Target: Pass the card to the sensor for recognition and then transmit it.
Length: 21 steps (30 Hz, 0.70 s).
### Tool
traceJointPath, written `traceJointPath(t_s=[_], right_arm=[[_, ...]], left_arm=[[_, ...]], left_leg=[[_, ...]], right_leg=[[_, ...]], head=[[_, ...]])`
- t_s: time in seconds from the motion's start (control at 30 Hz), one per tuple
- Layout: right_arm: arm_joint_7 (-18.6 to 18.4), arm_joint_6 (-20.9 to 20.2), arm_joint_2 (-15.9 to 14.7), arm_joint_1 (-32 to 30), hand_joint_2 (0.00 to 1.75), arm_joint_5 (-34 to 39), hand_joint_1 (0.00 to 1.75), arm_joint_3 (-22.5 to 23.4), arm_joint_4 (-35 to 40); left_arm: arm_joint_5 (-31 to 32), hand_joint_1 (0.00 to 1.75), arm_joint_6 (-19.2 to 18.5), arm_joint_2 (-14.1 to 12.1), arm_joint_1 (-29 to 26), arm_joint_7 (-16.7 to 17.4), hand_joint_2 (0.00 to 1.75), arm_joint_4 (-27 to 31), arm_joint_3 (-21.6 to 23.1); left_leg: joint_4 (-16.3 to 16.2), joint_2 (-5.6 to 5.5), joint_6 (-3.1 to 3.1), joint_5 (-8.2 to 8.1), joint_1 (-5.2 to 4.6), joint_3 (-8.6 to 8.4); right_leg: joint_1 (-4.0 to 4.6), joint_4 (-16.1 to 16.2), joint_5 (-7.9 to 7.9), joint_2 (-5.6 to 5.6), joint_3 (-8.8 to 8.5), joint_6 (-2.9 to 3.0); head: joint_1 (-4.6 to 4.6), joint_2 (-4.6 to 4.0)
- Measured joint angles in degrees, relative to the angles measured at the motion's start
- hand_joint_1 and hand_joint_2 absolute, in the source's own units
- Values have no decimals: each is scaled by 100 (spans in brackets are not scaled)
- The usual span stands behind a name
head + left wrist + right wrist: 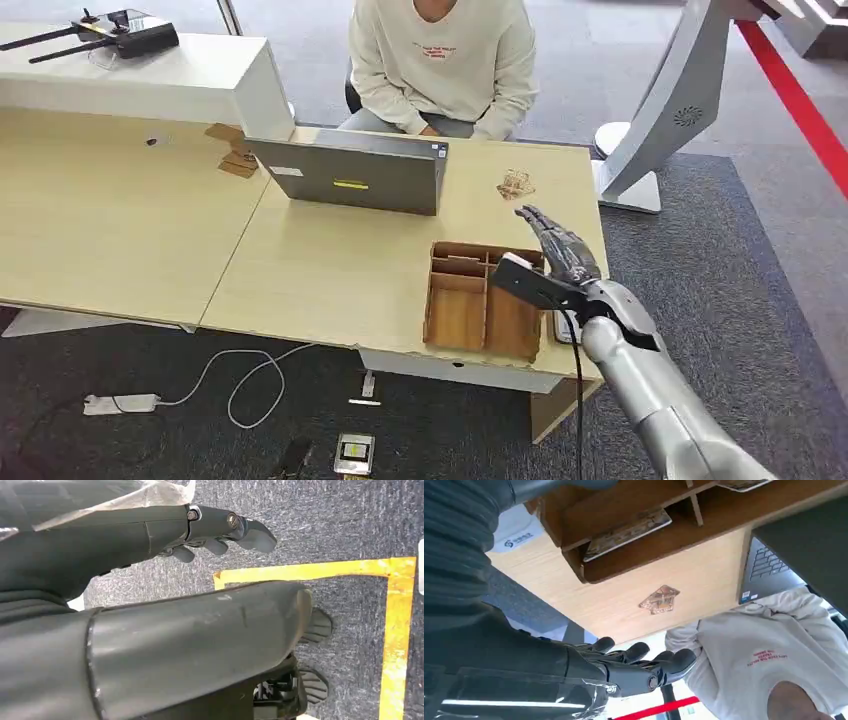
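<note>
A wooden organizer tray (432, 300) with several compartments sits at the desk's front right corner. In the right wrist view a patterned card (626, 527) lies flat in one compartment of the tray (574, 510). My right hand (560, 255) hovers over the tray's right side with its fingers (639, 665) stretched out and apart, holding nothing. A white device with a logo (516, 532), partly hidden by my forearm, lies on the desk beside the tray (563, 330). My left hand (220, 530) hangs beside my body over the carpet, fingers loosely extended and empty.
A person in a cream sweatshirt (440, 60) sits behind a grey laptop (350, 175). A small wooden ornament (515, 184) lies on the desk beyond the tray. Cables and a power strip (120, 403) lie on the carpet. A white stand (660, 110) rises at the right.
</note>
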<state>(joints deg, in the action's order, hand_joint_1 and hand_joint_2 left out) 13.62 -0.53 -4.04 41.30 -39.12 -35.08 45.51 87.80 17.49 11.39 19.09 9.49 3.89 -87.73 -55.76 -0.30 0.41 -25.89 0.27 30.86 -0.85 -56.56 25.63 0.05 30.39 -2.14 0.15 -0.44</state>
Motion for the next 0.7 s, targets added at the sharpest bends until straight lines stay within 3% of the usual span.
traceJointPath(t_s=[0.27, 0.53, 0.6, 0.7], right_arm=[[48, 315, 181, 24, 175, -35, 0, 0, -83], [98, 335, 208, 32, 175, -35, 0, 0, -201], [107, 328, 205, 32, 175, -35, 0, 0, -223], [107, 328, 208, 31, 175, -46, 0, 0, -232]], left_arm=[[-48, 0, 129, 9, -1, -46, 0, 0, 0], [-267, 0, 758, 297, 25, -44, 0, 0, 0], [-286, 0, 717, 328, 24, -46, 0, 0, 0], [-247, 0, 345, 262, 3, -76, 0, 2, 0]], left_leg=[[0, 0, 0, 0, 0, 0], [-1, 0, 0, 0, -2, 0], [-1, 1, 0, 0, -2, 0], [0, 0, 0, 0, -5, 0]], right_leg=[[0, 0, 0, 0, 0, 0], [-2, 2, 0, 0, 0, 0], [-2, 2, 0, 0, 0, 0], [1, 1, 0, 0, 0, 0]], head=[[-2, 0], [-2, 0], [-2, 0], [0, 0]])
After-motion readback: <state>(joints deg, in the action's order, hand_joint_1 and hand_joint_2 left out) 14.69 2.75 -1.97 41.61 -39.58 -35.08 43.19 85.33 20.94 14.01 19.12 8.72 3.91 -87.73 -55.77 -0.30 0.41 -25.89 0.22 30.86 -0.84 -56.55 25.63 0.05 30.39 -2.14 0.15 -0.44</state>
